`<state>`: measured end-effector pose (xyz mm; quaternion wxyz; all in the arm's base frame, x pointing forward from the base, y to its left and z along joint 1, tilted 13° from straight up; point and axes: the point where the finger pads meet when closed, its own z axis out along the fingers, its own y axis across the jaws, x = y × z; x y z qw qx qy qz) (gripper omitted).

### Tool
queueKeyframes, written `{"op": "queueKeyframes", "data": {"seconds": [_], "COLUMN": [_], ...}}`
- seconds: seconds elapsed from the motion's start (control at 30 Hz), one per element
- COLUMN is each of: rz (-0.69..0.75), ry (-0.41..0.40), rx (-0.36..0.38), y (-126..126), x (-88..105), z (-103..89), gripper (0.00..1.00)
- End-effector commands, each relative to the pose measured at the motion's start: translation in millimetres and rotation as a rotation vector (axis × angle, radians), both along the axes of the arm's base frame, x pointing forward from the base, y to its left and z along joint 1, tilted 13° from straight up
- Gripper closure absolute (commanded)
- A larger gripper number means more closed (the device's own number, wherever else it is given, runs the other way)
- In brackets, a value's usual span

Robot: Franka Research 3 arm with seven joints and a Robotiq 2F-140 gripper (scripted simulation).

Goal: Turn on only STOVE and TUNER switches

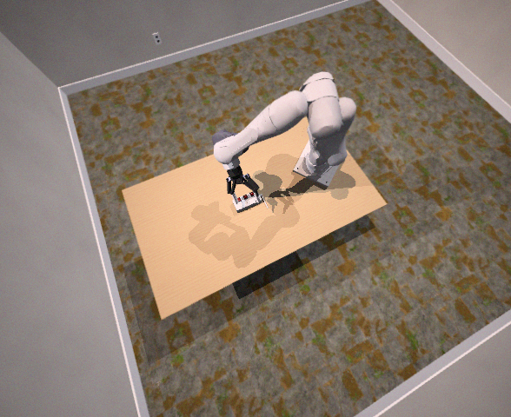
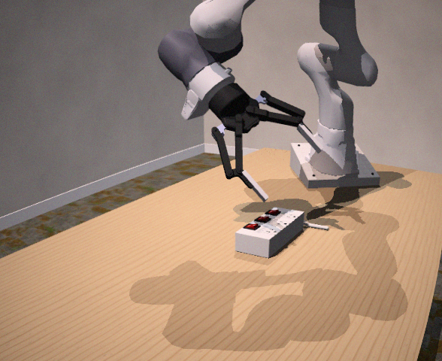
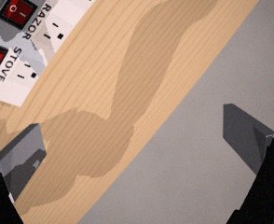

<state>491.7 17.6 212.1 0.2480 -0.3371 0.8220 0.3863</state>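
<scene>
1. The hand (image 2: 290, 172) hangs tilted above the worktop (image 2: 97, 271), fingers spread wide apart, gripping nothing.
2. The power strip (image 2: 270, 231) lies flat on the worktop, right way up, just below one fingertip (image 2: 261, 193), not touching.
3. Its three red switches (image 2: 261, 218) face up.

The arm (image 2: 331, 97) has smooth white rounded links, a grey wrist segment (image 2: 178, 54), a black linkage gripper (image 2: 289, 171) with grey pads (image 2: 258, 190), and a square bolted base plate (image 2: 368, 179).

White power strip (image 2: 270, 232) lies flat, upright on the table, three red rocker switches labelled STOVE, RAZOR, TUNER
</scene>
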Motion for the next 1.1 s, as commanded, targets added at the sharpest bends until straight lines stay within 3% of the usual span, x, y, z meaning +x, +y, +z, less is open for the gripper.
{"op": "queueKeyframes", "data": {"seconds": [0.0, 0.3, 0.37, 0.53, 1.07], "rz": [-0.217, -0.528, -0.528, -0.702, -1.033], "ry": [0.176, 0.359, 0.359, 0.462, 0.671], "rx": [0.005, 0.069, 0.069, 0.109, 0.157], "y": [-30.5, -64.0, -64.0, -66.1, -66.1], "x": [-5.3, -24.4, -24.4, -25.8, -25.8], "z": [-18.3, -40.2, -40.2, -41.5, -41.5], "gripper": [0.0, 0.0, 0.0, 0.0, 0.0]}}
